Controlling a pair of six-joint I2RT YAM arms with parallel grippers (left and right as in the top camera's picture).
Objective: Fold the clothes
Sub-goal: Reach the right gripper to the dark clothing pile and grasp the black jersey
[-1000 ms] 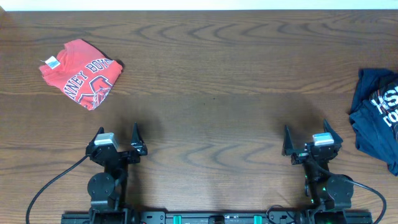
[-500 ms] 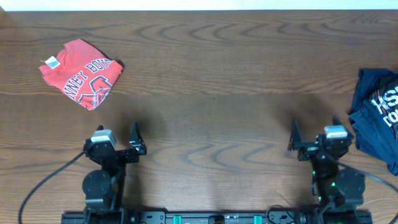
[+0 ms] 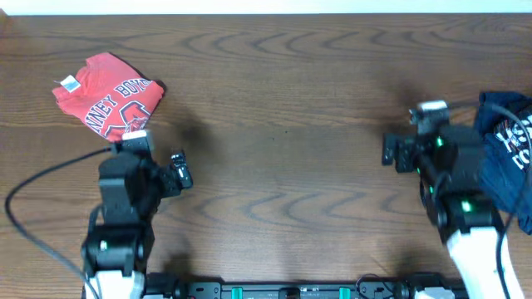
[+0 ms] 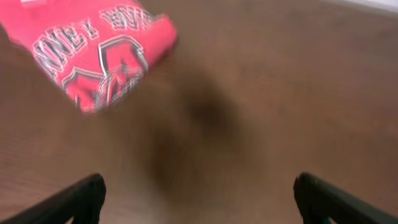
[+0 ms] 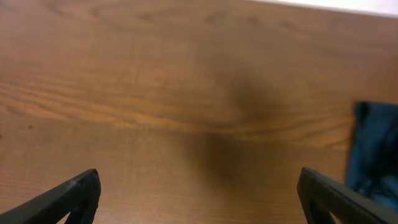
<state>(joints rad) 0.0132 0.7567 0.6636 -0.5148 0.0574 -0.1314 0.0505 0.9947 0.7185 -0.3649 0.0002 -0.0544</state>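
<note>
A folded red T-shirt (image 3: 108,98) with white lettering lies at the far left of the table; in the left wrist view the red T-shirt (image 4: 93,56) fills the upper left. A crumpled dark navy T-shirt (image 3: 509,141) with white lettering lies at the right edge, and the right wrist view catches the navy T-shirt (image 5: 373,155) at its right side. My left gripper (image 3: 150,162) (image 4: 199,183) hovers open just below the red shirt, apart from it. My right gripper (image 3: 428,137) (image 5: 199,177) hangs open left of the navy shirt, holding nothing.
The brown wooden table (image 3: 283,83) stretches between the two shirts. A black cable (image 3: 41,187) trails from the left arm toward the near edge. The arm bases stand along the front edge.
Both arms have lifted and reached away from the front edge, the left toward the red shirt, the right straight ahead to beside the navy shirt. Both grippers stayed open.
</note>
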